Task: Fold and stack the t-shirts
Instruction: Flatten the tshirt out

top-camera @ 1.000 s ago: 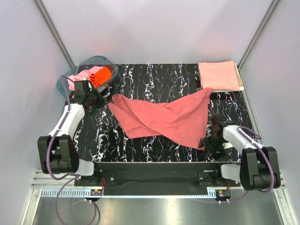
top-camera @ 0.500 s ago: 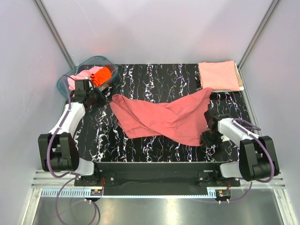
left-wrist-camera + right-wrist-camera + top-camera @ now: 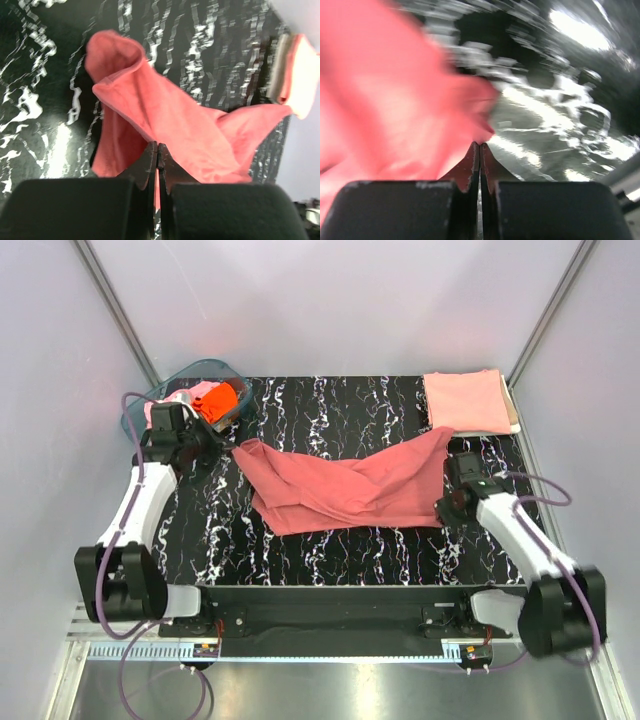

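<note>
teal tub [image 3: 137, 421] holds pink, orange tees [image 3: 213, 400]; left claw [image 3: 157, 146], right claw [image 3: 479, 146] pinch red tee [image 3: 340, 490].

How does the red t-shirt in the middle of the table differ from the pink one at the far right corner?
The red t-shirt is unfolded and rumpled; the pink t-shirt is folded into a neat rectangle. The left gripper and right gripper pinch the red one's ends; nothing touches the pink one. Red is darker than pink. Both are plain, unprinted cloth.
</note>
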Action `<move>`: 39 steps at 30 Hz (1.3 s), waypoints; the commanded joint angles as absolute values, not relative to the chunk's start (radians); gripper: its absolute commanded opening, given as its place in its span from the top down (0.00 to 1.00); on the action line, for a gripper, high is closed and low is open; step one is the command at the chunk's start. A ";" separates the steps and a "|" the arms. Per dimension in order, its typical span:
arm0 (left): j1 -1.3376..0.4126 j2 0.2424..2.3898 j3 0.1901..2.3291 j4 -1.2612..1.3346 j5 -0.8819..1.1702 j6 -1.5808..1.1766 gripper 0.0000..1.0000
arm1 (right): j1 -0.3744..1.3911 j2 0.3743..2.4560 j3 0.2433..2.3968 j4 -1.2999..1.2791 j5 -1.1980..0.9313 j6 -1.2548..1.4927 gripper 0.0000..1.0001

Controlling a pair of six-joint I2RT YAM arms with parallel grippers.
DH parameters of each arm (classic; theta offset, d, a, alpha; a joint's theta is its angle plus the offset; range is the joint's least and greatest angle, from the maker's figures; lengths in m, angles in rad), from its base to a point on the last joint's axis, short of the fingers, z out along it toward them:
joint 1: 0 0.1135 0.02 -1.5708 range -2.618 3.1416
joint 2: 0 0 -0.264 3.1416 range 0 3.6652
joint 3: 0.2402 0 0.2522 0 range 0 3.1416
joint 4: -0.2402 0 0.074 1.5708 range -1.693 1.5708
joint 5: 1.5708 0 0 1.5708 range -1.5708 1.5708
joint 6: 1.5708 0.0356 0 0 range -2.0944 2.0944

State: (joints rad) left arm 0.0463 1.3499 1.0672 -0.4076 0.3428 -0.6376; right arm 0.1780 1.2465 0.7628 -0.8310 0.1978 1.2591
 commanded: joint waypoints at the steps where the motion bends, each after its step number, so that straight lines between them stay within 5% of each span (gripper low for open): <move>1: 0.031 1.270 1.149 -0.377 0.409 -0.643 1.00 | 0.183 1.062 0.886 -0.818 0.340 1.077 1.00; 8: -0.041 1.119 1.264 -0.420 0.436 -0.748 1.00 | 0.179 0.898 1.153 -0.836 0.310 0.875 1.00; 21: -0.051 0.839 1.810 -0.594 0.456 -0.982 1.00 | 0.179 0.689 1.871 -1.094 0.253 0.775 1.00; 31: -0.049 0.992 1.878 -0.630 0.472 -0.902 1.00 | 0.178 0.765 1.806 -0.958 0.221 0.713 1.00; 39: -0.049 1.359 1.995 -0.507 0.411 -0.770 1.00 | 0.179 1.125 1.762 -0.608 0.181 0.664 1.00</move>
State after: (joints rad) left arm -0.0513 1.2438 1.9377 -0.5823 0.4255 -0.8436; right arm 0.1776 0.9989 1.7336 -0.8165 0.2104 0.7170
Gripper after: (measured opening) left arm 0.012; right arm 0.009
